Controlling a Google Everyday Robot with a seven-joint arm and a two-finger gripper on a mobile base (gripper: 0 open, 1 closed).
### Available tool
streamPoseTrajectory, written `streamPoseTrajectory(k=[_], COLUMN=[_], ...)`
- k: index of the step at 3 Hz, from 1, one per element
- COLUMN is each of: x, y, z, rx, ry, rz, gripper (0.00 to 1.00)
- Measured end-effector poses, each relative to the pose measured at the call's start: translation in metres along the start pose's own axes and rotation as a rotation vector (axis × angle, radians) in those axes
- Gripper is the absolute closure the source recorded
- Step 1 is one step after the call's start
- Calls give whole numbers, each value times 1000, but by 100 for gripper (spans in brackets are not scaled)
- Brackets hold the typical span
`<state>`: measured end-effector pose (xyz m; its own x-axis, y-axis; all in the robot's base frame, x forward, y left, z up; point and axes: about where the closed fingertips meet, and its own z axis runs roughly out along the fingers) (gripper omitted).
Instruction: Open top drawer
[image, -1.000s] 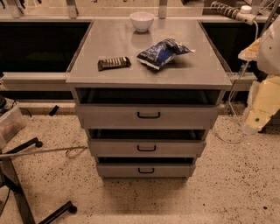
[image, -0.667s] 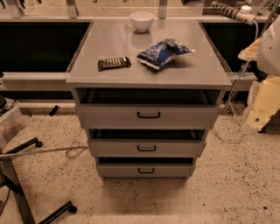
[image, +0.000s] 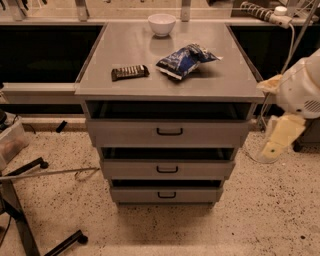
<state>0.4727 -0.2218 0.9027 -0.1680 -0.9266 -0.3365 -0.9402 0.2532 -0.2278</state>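
Camera view: one grey metal cabinet (image: 235, 80) on a speckled floor (image: 265, 215); robot arm at the right edge
Top drawer (image: 125, 134): widest of three grey fronts, directly under the cabinet top; small black bar handle (image: 169, 131) at centre; a dark gap shows above its front
Gripper (image: 278, 142): cream-coloured, hanging below the white arm housing (image: 300, 87), off the cabinet's right side; whether it is spread or pressed together cannot be told; it holds nothing that can be seen
Drawer to gripper: the top drawer lies to the left of the gripper at about the same height; the two are apart, with no contact; the handle is well apart from it
Lower drawers: middle drawer (image: 130, 170) and bottom drawer (image: 135, 195), narrower, same black handles
On top: white bowl (image: 162, 23) at the back; blue snack bag (image: 186, 60) in the middle; dark wrapped bar (image: 130, 72) to its left
Change since a second ago: the arm and gripper sit lower and slightly nearer the cabinet; the top drawer and the items on top have not shifted
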Motion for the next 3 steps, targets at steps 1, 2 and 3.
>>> streamPoseTrajectory(k=[1, 2, 3], x=[14, 25, 26], y=[-27, -41, -40], z=[72, 136, 146], rx=[3, -30, -35], ry=[-94, -171, -179], rz=[6, 51, 51], gripper=[0, 0, 0])
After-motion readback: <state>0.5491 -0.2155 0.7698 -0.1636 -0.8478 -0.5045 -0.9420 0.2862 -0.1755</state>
